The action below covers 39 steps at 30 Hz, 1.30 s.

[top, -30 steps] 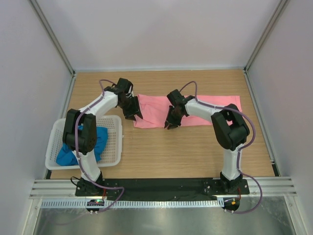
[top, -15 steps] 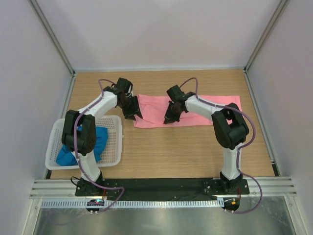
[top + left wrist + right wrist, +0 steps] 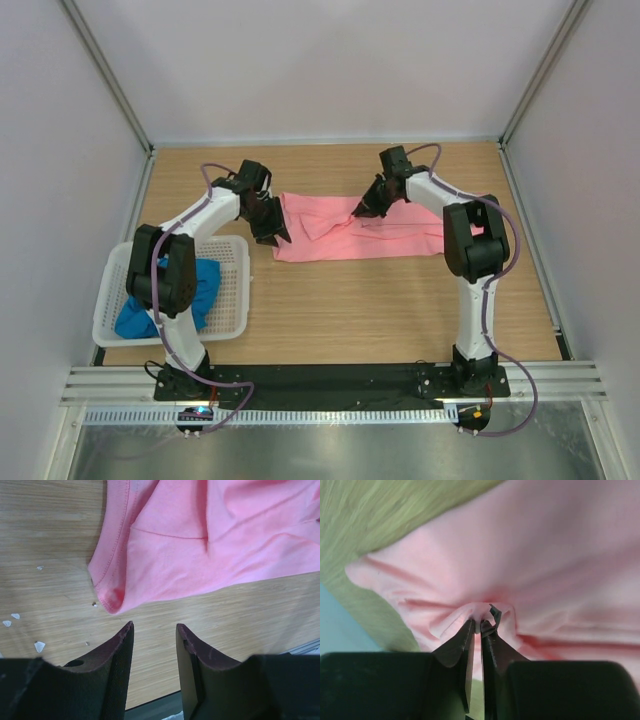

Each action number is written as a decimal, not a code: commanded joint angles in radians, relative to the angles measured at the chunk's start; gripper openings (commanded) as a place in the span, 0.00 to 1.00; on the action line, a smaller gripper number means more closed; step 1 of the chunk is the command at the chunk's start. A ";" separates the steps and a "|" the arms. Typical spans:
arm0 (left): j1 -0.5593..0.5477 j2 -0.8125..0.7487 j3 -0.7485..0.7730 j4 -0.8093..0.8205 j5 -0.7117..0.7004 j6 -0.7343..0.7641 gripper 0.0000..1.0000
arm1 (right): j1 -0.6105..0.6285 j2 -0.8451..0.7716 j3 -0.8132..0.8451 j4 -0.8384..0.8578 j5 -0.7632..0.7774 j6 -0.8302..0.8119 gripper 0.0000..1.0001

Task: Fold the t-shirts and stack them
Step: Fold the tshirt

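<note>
The salmon pink t-shirt (image 3: 390, 232) lies as a long band across the back of the table. My right gripper (image 3: 362, 212) is shut on a bunched fold of it (image 3: 485, 614) near its back edge and holds it raised. My left gripper (image 3: 278, 238) is open and empty, just off the shirt's left end; the hem corner (image 3: 112, 596) lies right in front of the fingertips. The bright blue t-shirt (image 3: 205, 285) lies crumpled in the white basket (image 3: 235, 255), partly hidden by the left arm.
The white perforated basket stands at the left near side of the table. Small white scraps (image 3: 39, 646) lie on the wood by the shirt's left end. White walls close in the back and both sides.
My right gripper has carried a pinched part of the pink shirt from its front edge back and to the right, folding it over. The left arm has not moved.
</note>
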 commanded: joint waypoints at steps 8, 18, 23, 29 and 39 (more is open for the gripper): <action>0.004 0.016 0.047 -0.001 0.012 -0.018 0.40 | -0.062 0.111 0.241 -0.089 -0.098 -0.127 0.47; 0.002 0.068 0.058 0.025 0.037 -0.044 0.40 | 0.151 0.030 0.323 -0.324 0.108 -0.392 0.66; 0.004 0.128 0.107 0.002 0.004 -0.045 0.39 | 0.254 0.072 0.321 -0.306 0.130 -0.357 0.52; 0.007 0.183 0.124 -0.070 -0.059 -0.033 0.32 | 0.299 0.094 0.301 -0.282 0.154 -0.340 0.38; 0.010 0.157 0.098 -0.059 -0.094 -0.019 0.31 | 0.314 0.124 0.301 -0.316 0.208 -0.351 0.50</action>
